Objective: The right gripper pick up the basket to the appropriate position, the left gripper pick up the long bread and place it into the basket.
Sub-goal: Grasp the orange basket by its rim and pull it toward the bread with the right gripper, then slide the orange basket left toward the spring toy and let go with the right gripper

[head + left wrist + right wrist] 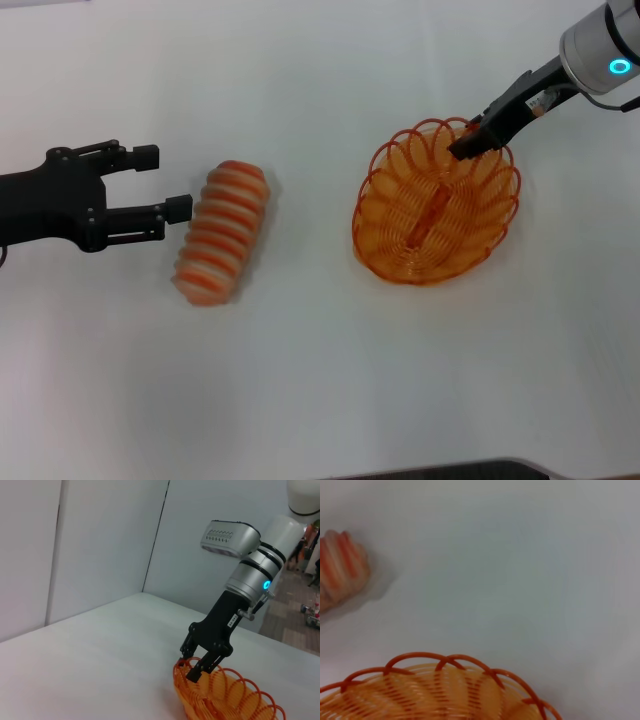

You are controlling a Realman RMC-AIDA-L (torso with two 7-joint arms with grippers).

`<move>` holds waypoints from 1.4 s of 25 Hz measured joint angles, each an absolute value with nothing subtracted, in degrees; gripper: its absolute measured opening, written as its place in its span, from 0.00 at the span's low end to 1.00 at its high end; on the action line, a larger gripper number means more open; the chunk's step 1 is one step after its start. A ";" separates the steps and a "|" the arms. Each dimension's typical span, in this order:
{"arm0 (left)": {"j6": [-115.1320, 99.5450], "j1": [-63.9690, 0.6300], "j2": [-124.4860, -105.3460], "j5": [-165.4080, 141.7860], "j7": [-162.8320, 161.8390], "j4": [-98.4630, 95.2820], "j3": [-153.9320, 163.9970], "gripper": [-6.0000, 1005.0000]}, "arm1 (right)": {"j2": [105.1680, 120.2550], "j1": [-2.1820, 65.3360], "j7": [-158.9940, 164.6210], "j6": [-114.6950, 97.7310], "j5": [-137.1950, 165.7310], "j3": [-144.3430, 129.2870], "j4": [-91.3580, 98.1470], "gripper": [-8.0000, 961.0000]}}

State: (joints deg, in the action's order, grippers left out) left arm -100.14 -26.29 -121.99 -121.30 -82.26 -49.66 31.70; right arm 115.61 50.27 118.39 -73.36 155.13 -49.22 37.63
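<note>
The orange wire basket (437,203) sits on the white table, right of centre. My right gripper (468,145) is at its far rim, closing on the looped edge; the left wrist view shows its fingers (200,669) at the basket's rim (225,695). The long bread (222,230), striped orange and cream, lies on the table left of centre. My left gripper (165,182) is open just to the left of the bread, apart from it and empty. The right wrist view shows the basket's rim (445,660) and one end of the bread (340,567).
The white table (320,380) carries only the bread and the basket. A gap of about half a basket width separates them. White wall panels (100,540) stand behind the table.
</note>
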 joint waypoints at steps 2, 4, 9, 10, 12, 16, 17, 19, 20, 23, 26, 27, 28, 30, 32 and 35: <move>-100.15 -26.28 -122.01 -121.25 -82.27 -49.65 31.70 0.82 | 115.51 50.27 117.91 -73.49 155.10 -49.23 37.26 0.68; -100.18 -26.28 -122.12 -121.23 -82.27 -49.65 31.72 0.82 | 115.32 50.12 117.34 -73.58 154.79 -49.00 36.97 0.64; -100.38 -26.28 -122.26 -121.19 -82.26 -49.65 31.73 0.82 | 114.96 49.70 116.60 -74.74 153.76 -48.88 36.92 0.38; -100.40 -26.27 -122.28 -121.19 -82.26 -49.65 31.73 0.82 | 114.93 49.68 116.52 -74.94 153.74 -48.85 36.92 0.35; -100.49 -26.28 -122.38 -121.19 -82.26 -49.65 31.73 0.82 | 114.90 49.61 116.26 -75.73 153.72 -48.53 36.92 0.27; -100.63 -26.22 -122.53 -121.19 -82.27 -49.65 31.74 0.82 | 114.85 48.81 115.85 -77.64 153.20 -45.41 37.72 0.14; -100.64 -26.17 -122.53 -121.19 -82.27 -49.64 31.73 0.82 | 114.77 48.32 115.85 -78.46 152.54 -44.47 38.33 0.13; -100.64 -26.05 -122.57 -121.19 -82.27 -49.60 31.72 0.82 | 114.58 47.05 116.10 -80.17 150.55 -43.27 39.88 0.13; -100.65 -26.01 -122.60 -121.19 -82.26 -49.57 31.74 0.82 | 114.59 46.09 116.49 -81.04 149.16 -43.08 41.27 0.13; -100.67 -25.97 -122.69 -121.08 -82.27 -49.57 31.73 0.82 | 114.93 43.03 117.77 -82.64 145.14 -42.81 44.76 0.12; -100.62 -26.02 -122.72 -120.73 -82.27 -49.57 31.73 0.82 | 114.84 40.63 119.35 -82.99 140.55 -41.88 45.32 0.11; -100.52 -26.02 -122.72 -120.50 -82.25 -49.56 31.72 0.82 | 114.82 39.85 119.90 -83.05 139.09 -41.33 45.22 0.11; -100.42 -26.02 -122.72 -120.24 -82.21 -49.57 31.72 0.82 | 114.86 39.09 120.51 -83.08 137.83 -40.72 45.21 0.11; -100.28 -26.00 -122.71 -119.85 -82.12 -49.57 31.72 0.82 | 115.17 37.52 121.51 -82.97 135.71 -39.44 45.20 0.11; -100.22 -26.13 -122.70 -119.71 -82.12 -49.60 31.72 0.82 | 115.75 35.88 122.42 -82.44 133.66 -37.81 45.07 0.10; -100.14 -26.44 -122.61 -119.19 -82.16 -49.95 31.73 0.82 | 116.57 34.15 124.90 -80.77 132.36 -35.42 43.48 0.10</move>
State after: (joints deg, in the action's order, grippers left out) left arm -100.14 -26.44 -122.61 -119.19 -82.16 -49.95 31.73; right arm 116.57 34.15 124.90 -80.77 132.36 -35.42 43.48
